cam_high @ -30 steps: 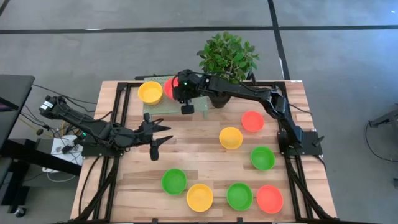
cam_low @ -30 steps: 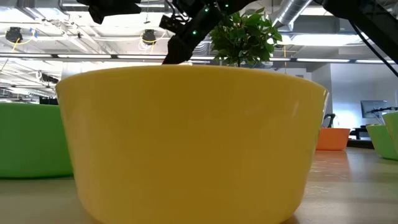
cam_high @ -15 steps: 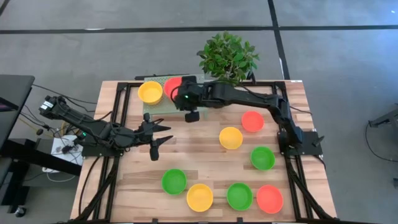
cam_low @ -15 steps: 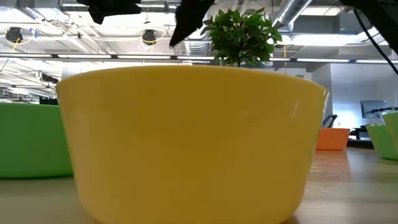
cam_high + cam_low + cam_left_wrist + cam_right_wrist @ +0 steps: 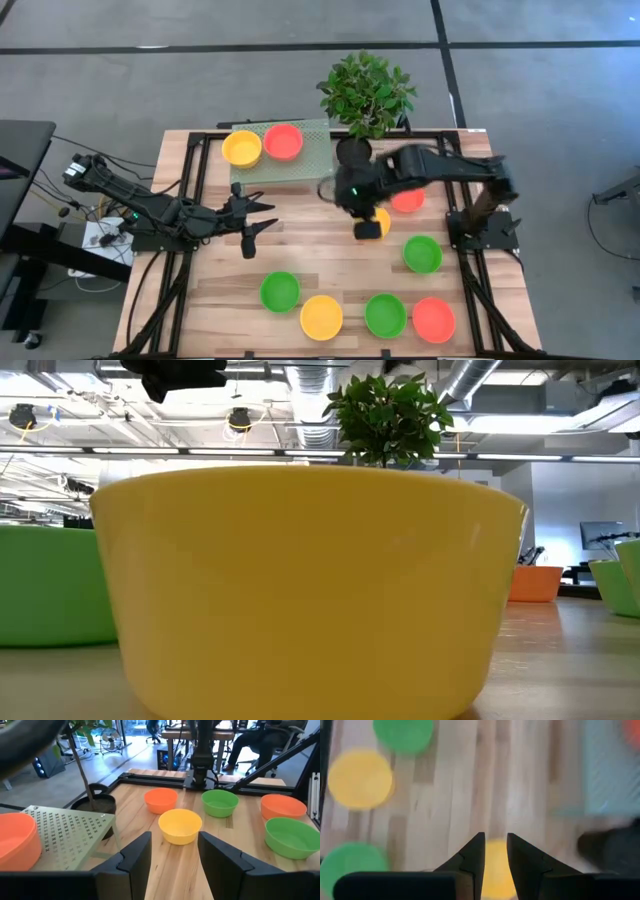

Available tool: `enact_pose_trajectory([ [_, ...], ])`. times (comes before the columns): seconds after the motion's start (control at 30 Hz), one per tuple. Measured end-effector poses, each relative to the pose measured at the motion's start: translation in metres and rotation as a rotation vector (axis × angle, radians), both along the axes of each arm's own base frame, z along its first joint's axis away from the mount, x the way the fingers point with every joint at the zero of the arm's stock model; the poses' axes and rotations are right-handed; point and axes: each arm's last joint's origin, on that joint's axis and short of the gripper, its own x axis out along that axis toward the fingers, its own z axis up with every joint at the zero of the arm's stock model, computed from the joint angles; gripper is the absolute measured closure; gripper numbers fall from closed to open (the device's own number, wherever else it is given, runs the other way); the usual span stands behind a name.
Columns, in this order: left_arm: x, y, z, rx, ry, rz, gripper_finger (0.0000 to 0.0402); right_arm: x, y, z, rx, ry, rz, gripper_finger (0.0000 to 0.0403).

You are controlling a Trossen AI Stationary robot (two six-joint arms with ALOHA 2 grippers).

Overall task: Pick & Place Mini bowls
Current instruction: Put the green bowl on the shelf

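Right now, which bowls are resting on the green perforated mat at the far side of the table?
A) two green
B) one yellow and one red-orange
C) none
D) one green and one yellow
B: in the high view the green mat carries just a yellow bowl and a red-orange bowl side by side.

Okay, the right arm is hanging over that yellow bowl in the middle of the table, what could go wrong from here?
1. The right end effector sits above the small round glossy yellow plastic bowl with its fingers only slightly parted, so they might bump the rim instead of straddling it.
2. The glossy red-orange plastic bowl and the black plant pot lie close to that arm, so a swing could knock them.
3. The left end effector waits open nearby, risking a clash.
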Motion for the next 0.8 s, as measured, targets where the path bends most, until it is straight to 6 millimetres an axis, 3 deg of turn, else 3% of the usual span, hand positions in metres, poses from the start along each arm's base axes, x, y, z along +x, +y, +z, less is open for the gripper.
enact_pose_trajectory([
  [0.17,0.0,0.0,0.0,-0.026,-0.011,0.005,0.0238,-0.036,0.025,-0.049,-0.049,0.051,-0.109,0.0328],
  [0.37,0.0,0.0,0.001,-0.027,-0.012,0.005,0.0238,-0.079,0.051,-0.098,0.151,0.031,-0.384,0.033],
  [0.53,0.0,0.0,0.001,-0.029,-0.017,0.005,0.0238,-0.113,0.068,-0.132,0.231,0.155,-0.653,0.033],
  [0.8,0.0,0.0,0.001,-0.057,-0.025,0.011,0.0238,-0.132,0.077,-0.172,0.251,0.302,-0.91,0.033],
])
